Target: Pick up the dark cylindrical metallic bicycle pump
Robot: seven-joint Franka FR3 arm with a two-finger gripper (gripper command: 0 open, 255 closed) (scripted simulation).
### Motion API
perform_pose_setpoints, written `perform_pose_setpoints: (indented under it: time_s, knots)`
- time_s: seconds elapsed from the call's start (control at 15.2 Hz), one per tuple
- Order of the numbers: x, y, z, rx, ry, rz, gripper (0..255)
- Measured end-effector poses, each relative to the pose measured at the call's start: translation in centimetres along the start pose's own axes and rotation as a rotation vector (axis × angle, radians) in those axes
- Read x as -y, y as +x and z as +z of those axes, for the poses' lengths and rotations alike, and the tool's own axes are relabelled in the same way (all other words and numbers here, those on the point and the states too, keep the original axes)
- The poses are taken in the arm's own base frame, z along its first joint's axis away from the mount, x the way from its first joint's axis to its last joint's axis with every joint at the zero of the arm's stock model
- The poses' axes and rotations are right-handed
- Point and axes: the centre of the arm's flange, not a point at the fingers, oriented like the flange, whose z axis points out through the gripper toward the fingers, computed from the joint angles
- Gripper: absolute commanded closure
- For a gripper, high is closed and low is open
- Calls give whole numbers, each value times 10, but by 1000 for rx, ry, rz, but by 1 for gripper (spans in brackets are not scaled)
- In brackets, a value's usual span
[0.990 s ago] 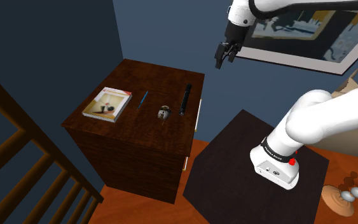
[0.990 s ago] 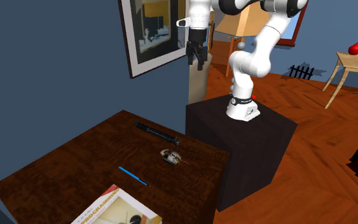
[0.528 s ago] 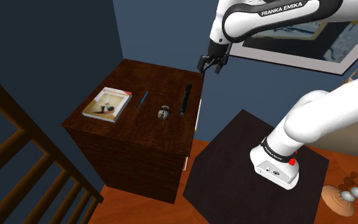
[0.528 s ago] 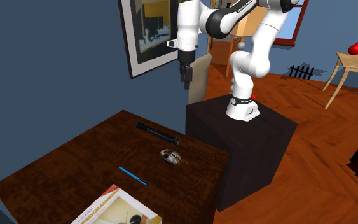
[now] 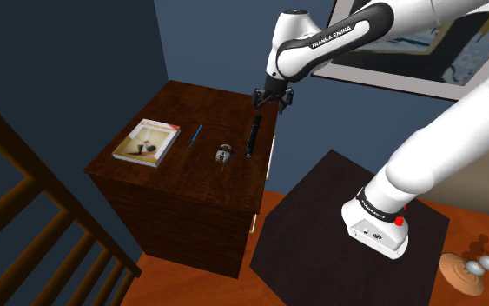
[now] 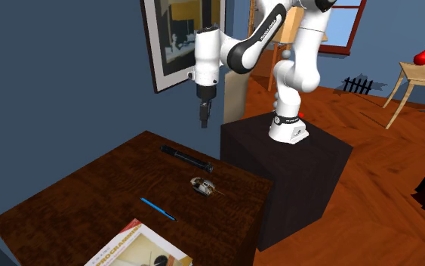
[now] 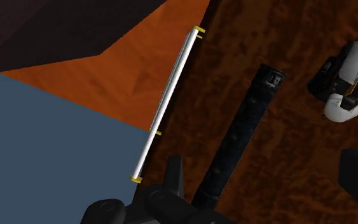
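Swung down and toward the shoulder view's left over the last second, bringing the pincer (image 5: 272,97) above the far end of the pump (image 5: 253,136). Spread wide, clasping nothing, clear of the wood. Approach step, by the look of it. Next, probably: slide nearer along the pump, centre it between the fingers (image 7: 174,177), which already roughly straddle it crosswise, then descend and close. Lying flat by the right edge of the worktop (image 5: 168,109), just left of a white handle (image 7: 168,102); further left, a small gadget (image 5: 224,155), pen (image 5: 195,136) and book (image 5: 148,143). Hidden: one pump end behind the pincer's body in the wrist view. Cut off at the frame edge: one finger. Too small to identify: gadget.
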Motion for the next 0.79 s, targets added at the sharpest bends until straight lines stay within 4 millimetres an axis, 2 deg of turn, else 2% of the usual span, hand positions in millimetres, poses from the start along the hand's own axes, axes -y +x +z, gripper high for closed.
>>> perform_pose_setpoints:
  time_s: [0.2, 0.79]
  knots:
    - [6, 24, 36, -1, -1, 105, 0]
    - [3, 87, 136, -5, -2, 418, 0]
